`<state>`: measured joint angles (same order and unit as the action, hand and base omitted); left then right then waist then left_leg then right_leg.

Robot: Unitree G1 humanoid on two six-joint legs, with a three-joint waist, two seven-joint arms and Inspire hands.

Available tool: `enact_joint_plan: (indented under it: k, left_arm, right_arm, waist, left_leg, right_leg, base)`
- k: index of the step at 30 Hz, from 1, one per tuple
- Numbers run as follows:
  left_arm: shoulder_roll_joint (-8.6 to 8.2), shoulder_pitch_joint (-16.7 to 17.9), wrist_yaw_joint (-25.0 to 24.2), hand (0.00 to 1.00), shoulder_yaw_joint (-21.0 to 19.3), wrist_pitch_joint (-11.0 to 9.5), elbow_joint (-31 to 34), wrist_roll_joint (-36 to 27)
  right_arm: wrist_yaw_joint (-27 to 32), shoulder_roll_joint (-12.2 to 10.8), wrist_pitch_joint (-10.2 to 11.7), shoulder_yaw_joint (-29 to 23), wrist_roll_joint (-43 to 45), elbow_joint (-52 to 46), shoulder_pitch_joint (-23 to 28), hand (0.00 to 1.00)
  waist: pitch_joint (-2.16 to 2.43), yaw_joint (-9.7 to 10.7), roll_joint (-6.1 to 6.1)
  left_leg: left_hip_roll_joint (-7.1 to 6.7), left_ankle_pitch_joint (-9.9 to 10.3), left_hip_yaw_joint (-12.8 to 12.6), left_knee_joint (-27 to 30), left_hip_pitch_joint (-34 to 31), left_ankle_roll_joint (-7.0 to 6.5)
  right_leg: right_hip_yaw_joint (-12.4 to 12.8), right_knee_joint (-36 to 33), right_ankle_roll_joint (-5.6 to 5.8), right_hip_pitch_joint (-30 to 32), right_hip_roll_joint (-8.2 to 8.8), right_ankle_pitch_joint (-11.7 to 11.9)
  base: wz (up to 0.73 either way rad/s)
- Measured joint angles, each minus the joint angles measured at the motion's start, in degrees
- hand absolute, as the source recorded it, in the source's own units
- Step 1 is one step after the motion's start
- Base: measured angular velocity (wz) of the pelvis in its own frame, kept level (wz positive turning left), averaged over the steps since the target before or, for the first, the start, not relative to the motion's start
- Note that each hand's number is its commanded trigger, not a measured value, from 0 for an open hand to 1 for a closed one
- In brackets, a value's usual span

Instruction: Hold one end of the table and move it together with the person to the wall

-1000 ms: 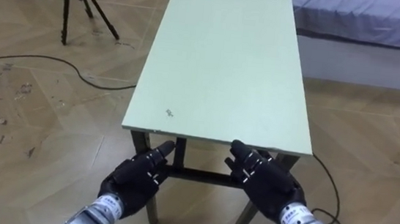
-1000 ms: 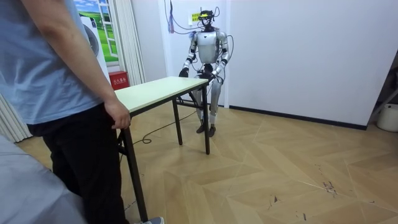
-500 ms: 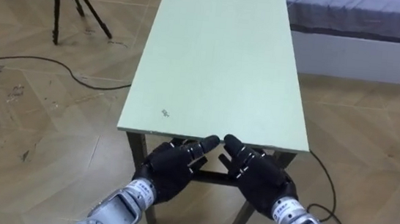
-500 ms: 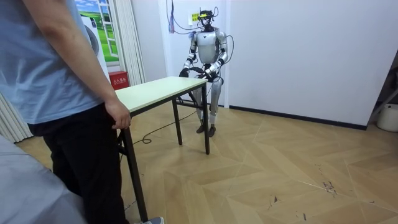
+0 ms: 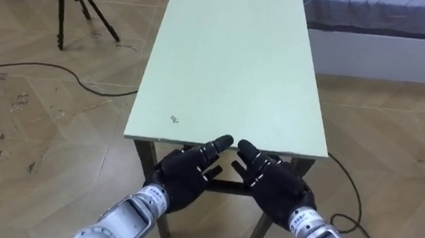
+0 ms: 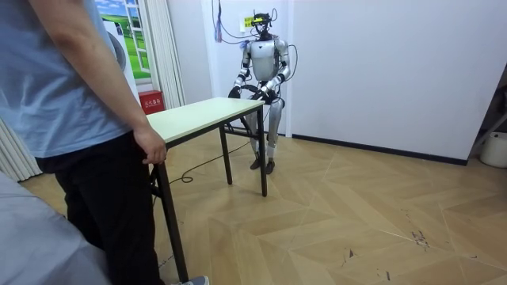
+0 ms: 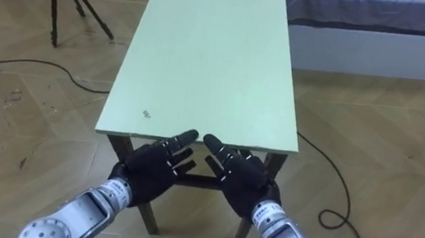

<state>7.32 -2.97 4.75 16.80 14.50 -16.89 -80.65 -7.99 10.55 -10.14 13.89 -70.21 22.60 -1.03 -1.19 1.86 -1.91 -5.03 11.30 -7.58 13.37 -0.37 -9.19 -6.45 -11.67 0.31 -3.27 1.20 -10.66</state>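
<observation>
The table (image 5: 234, 58) has a pale green top and dark legs and stretches away from me. My left hand (image 5: 188, 171) and right hand (image 5: 273, 179) are side by side at the middle of its near short edge. Both are open, with straight fingers whose tips reach that edge. In the room view I stand at the far end of the table (image 6: 198, 115). A person in a blue shirt stands at the other end, with one hand (image 6: 150, 146) on that end's edge.
A black tripod (image 5: 75, 0) stands on the wooden floor to the table's left, and a dark cable (image 5: 45, 68) runs past it. A bed (image 5: 393, 27) lies close to the table's far right. Another cable (image 5: 345, 202) loops by the right leg.
My left hand has moved right and up to the table edge, beside my right hand. The right hand has risen a little. The view has shifted slightly.
</observation>
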Motion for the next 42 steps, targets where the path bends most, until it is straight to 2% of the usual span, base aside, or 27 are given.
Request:
enact_joint_plan:
  k: [4,7,10,15,17,19,21,23,24,27,30,42]
  left_arm:
    - [-0.11,0.0,1.7,0.00,-1.1,0.0,0.0,-3.4]
    - [-0.09,0.0,4.4,0.00,-3.6,0.1,0.0,-6.7]
    - [-0.14,0.0,5.1,0.00,-4.9,0.1,-0.2,-7.6]
    - [-0.29,0.0,5.8,0.00,-7.4,0.0,-1.0,-7.6]
    - [-0.56,0.0,5.9,0.00,-8.1,-0.6,-1.2,-7.6]
    - [-1.60,0.0,6.4,0.00,-9.5,-1.1,-1.3,-7.7]
    - [-2.24,0.0,7.2,0.00,-10.5,-2.5,-1.4,-7.7]
    - [-2.44,0.0,7.6,0.00,-11.1,-3.3,-1.4,-7.7]
    - [-2.57,0.0,7.6,0.00,-11.3,-3.5,-1.5,-7.8]
    - [-3.15,0.0,7.6,0.00,-11.6,-3.8,-1.6,-9.9]
    - [-4.14,0.0,7.8,0.00,-12.2,-4.4,-1.6,-10.0]
    - [-4.20,-0.1,8.5,0.00,-12.3,-4.9,-1.6,-12.1]
  right_arm:
    - [1.2,-0.6,-0.1,-0.1,-4.0,0.0,0.0,0.00]
    - [2.5,-1.1,-0.4,-0.1,-7.8,0.0,0.1,0.00]
    - [3.5,-1.5,-0.4,-0.4,-10.5,0.0,0.1,0.00]
    - [6.3,-3.5,-0.3,-2.7,-13.1,0.0,0.0,0.00]
    - [7.2,-3.7,-0.2,-3.1,-13.6,0.0,-0.2,0.00]
    - [8.7,-4.2,0.2,-4.6,-15.2,0.0,-0.5,0.00]
    - [10.4,-4.7,1.3,-5.2,-16.9,0.0,-0.8,0.00]
    - [10.8,-5.1,2.3,-5.8,-17.8,0.0,-0.9,0.00]
    - [11.2,-5.3,3.4,-6.7,-18.5,0.0,-1.0,0.00]
    - [11.6,-5.9,4.5,-7.1,-20.7,0.0,-1.1,0.00]
    - [11.6,-5.9,4.5,-7.2,-21.6,0.0,-1.1,0.00]
    - [12.4,-6.1,4.5,-7.4,-22.1,-0.1,-1.1,0.00]
  waist:
    - [-0.01,-0.2,-0.01]
    - [-0.03,-0.2,-0.02]
    - [-0.03,-0.6,-0.01]
    - [-0.03,-0.6,-0.01]
    - [-0.03,-0.6,-0.01]
    - [-0.03,-0.6,-0.01]
    - [-0.03,-0.5,-0.01]
    - [-0.03,-0.5,-0.01]
    - [-0.04,-0.5,-0.01]
    - [-0.07,-0.5,0.00]
    - [-0.10,-0.4,0.03]
    - [-0.22,-0.4,0.28]
  left_leg:
    - [0.12,0.0,0.0,0.0,0.2,0.04]
    - [0.14,0.0,0.0,-0.4,1.0,0.13]
    - [0.16,-0.1,-0.3,-0.6,1.3,0.20]
    - [0.17,-0.1,-0.3,-0.6,1.5,0.20]
    - [0.17,-0.1,-0.3,-0.6,1.5,0.20]
    - [0.16,-0.1,-0.2,-0.6,1.5,0.20]
    - [0.16,-0.1,-0.1,-0.7,1.5,0.20]
    - [0.16,-0.1,-0.1,-0.7,1.5,0.20]
    - [0.16,-0.1,0.0,-0.7,1.5,0.20]
    - [0.16,-0.1,0.1,-0.8,1.5,0.20]
    - [0.16,-0.1,0.1,-0.8,1.5,0.20]
    - [0.15,-0.1,-0.1,-1.2,2.0,0.20]
  right_leg:
    - [0.0,0.0,-0.11,-0.3,-0.11,0.1]
    - [0.0,0.0,-0.12,-0.8,-0.17,0.1]
    - [0.0,0.0,-0.13,-0.9,-0.17,0.1]
    - [-0.1,-0.1,-0.12,-1.0,-0.16,0.1]
    - [-0.1,-0.1,-0.13,-1.1,-0.16,0.1]
    - [-0.1,-0.1,-0.13,-1.1,-0.16,0.1]
    - [-0.2,-0.1,-0.13,-1.1,-0.17,0.1]
    - [-0.2,0.0,-0.13,-1.1,-0.17,0.1]
    - [-0.2,0.0,-0.13,-1.1,-0.17,0.1]
    - [-0.8,0.0,-0.13,-1.2,-0.16,0.1]
    - [-0.8,0.1,-0.13,-1.2,-0.16,0.1]
    - [-0.2,0.0,-0.13,-1.4,-0.20,0.1]
  base:
    - [-0.01]
    - [0.00]
    - [-0.05]
    - [0.00]
    - [0.00]
    - [0.00]
    - [0.00]
    - [0.00]
    - [0.00]
    - [0.03]
    - [0.00]
    - [0.00]
